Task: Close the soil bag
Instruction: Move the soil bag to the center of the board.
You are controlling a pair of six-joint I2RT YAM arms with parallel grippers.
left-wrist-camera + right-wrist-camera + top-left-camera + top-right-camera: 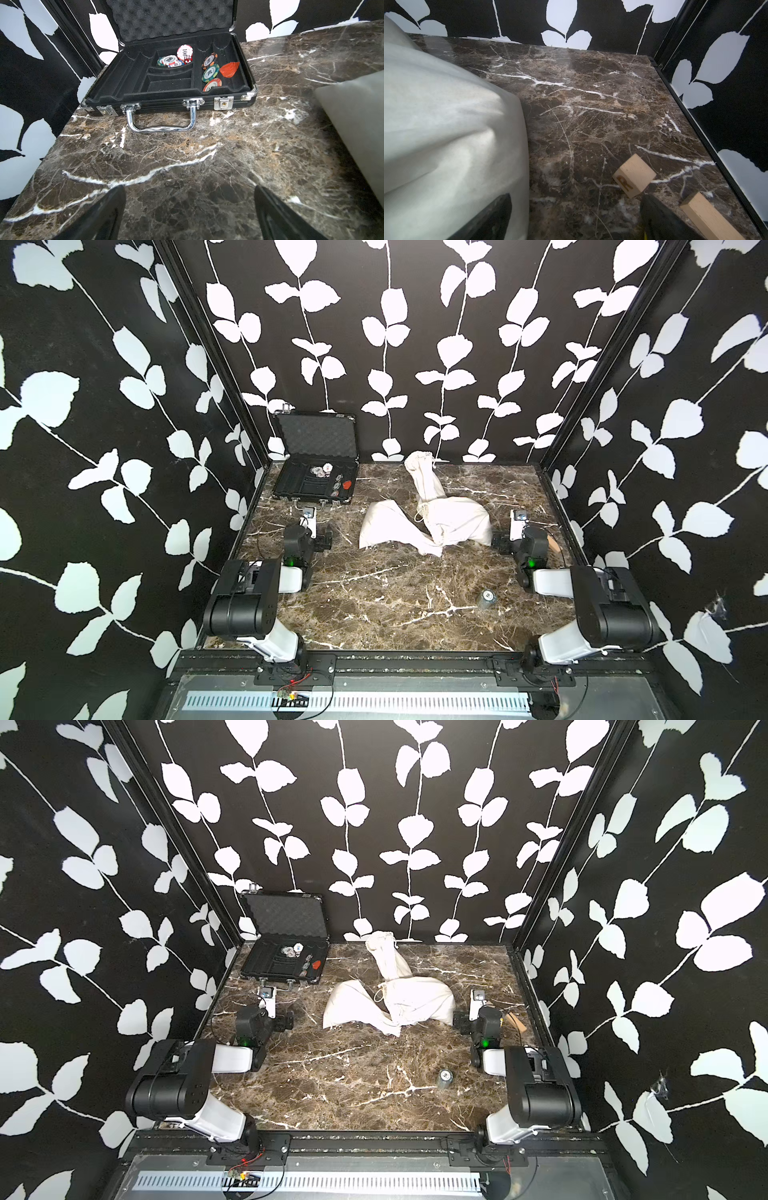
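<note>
We find the soil bag [457, 518] mid-frame on the tabletop [374, 605], neck pointing to upper centre. Our right hand [576, 199], spread and empty, sits just beside it; our left hand [190, 193], equally released, is farther off.

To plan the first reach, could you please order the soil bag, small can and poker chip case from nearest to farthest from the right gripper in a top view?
From the right gripper:
1. soil bag: right beside it, toward the middle.
2. small can: toward the front edge.
3. poker chip case: back left corner.
</note>
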